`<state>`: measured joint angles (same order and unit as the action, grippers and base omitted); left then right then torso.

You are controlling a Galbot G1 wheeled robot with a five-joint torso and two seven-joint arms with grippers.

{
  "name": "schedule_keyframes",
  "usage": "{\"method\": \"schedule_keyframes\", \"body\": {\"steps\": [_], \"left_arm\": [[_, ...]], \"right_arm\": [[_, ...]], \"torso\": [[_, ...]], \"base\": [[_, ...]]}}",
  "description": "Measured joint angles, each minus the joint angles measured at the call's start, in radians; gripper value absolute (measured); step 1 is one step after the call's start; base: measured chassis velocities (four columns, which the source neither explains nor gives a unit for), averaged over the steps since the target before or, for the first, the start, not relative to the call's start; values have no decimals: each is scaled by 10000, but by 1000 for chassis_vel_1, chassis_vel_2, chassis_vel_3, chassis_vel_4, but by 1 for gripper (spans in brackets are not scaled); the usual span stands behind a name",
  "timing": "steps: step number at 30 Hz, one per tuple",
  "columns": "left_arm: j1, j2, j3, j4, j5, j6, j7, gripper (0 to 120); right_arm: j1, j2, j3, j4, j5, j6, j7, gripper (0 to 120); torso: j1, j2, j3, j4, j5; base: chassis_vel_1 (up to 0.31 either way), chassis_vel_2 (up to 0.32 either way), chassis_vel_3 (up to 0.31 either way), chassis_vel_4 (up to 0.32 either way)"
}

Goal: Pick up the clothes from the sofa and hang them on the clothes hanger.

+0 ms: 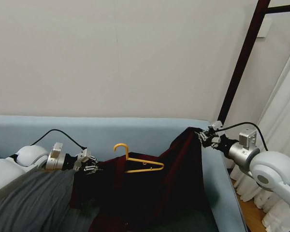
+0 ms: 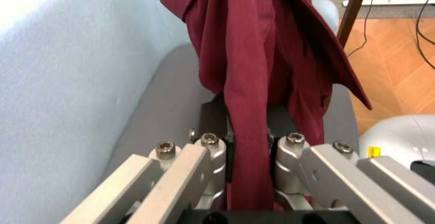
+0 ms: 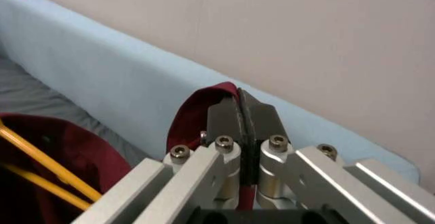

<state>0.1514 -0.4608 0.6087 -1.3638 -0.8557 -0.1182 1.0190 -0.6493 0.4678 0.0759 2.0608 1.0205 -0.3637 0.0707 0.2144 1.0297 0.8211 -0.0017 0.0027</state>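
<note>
We have the red shirt [image 1: 174,183] partly raised off the sofa [image 1: 111,133] and stretched between our arms. The left claw [image 1: 93,166] is clamped on one edge low over the seat, and the right claw [image 1: 201,136] pinches another edge higher, by the top of the backrest. The yellow hanger [image 1: 137,163] rests against the shirt between them, though we cannot tell if it sits inside the shoulders. We judge the pick-up done and the hanging, perhaps on the dark rack [image 1: 241,63] to our right, not yet done.
</note>
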Motion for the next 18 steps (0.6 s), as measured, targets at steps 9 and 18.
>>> {"method": "schedule_keyframes", "body": {"steps": [9,18], "left_arm": [[-405,-360,565,-23,-44,150,-267,7],[-1081,-1186,1756,-109,-89,479,-1011,7]], "right_arm": [[597,-329,-135,554,594,-224,302,0],[1302,-797,-373,1060,1239,-390,460,0]], "torso": [[1,-1,0,4,1],[0,-1,1,3,2]], "base": [[0,0,0,0],[0,0,0,0]]}}
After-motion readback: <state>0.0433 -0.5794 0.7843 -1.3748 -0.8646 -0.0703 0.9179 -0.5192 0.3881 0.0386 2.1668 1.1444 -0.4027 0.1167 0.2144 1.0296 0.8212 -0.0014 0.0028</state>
